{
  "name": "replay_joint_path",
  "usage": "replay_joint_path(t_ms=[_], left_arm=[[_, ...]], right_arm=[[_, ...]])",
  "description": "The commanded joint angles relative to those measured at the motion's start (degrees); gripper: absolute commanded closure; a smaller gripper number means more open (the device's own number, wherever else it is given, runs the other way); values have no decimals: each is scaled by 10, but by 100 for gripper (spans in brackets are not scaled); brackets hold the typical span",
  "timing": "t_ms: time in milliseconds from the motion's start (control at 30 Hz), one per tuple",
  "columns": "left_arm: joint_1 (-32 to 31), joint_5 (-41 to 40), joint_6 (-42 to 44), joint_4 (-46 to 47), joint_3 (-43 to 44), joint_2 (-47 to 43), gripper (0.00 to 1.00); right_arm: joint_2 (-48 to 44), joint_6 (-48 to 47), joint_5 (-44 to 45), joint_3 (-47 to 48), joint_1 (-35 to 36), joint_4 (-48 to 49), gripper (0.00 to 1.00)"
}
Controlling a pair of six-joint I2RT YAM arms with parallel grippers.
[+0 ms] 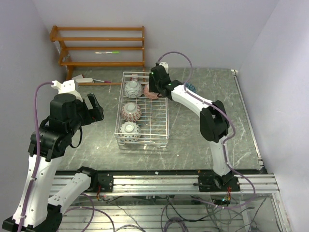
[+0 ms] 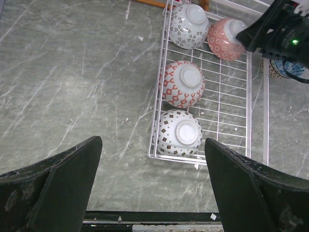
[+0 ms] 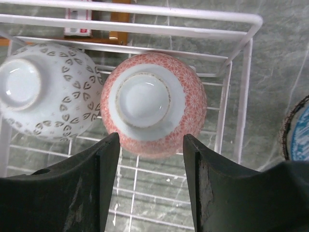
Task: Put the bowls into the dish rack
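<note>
The white wire dish rack [image 1: 155, 126] stands mid-table. Three bowls lie upside down in its left column: a grey-patterned one [image 1: 133, 89] at the far end, a red-patterned one [image 1: 131, 111], and a brown-dotted one [image 1: 129, 129] nearest. A pink bowl [image 3: 153, 104] lies upside down in the far right corner of the rack. My right gripper [image 3: 151, 145] is open just above it, fingers either side, not gripping. A blue bowl [image 3: 294, 130] sits on the table right of the rack. My left gripper [image 2: 152, 150] is open and empty, above the table left of the rack.
An orange wooden slatted shelf [image 1: 99, 46] stands at the back left, with small items [image 1: 89, 79] at its foot. A metal rail [image 1: 164, 181] runs along the near table edge. The right arm [image 1: 212, 118] reaches over the table right of the rack.
</note>
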Motion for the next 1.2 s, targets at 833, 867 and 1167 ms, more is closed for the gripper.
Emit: replay_joint_path(t_ms=[833, 867, 1167], left_arm=[[-2, 17, -14, 32, -5, 2, 0], [-2, 17, -16, 31, -7, 1, 0], [-2, 7, -18, 18, -7, -2, 0]], right_arm=[[-116, -74, -110, -14, -149, -207, 39], [-111, -73, -114, -15, -149, -201, 39], [-48, -77, -102, -20, -149, -154, 45]])
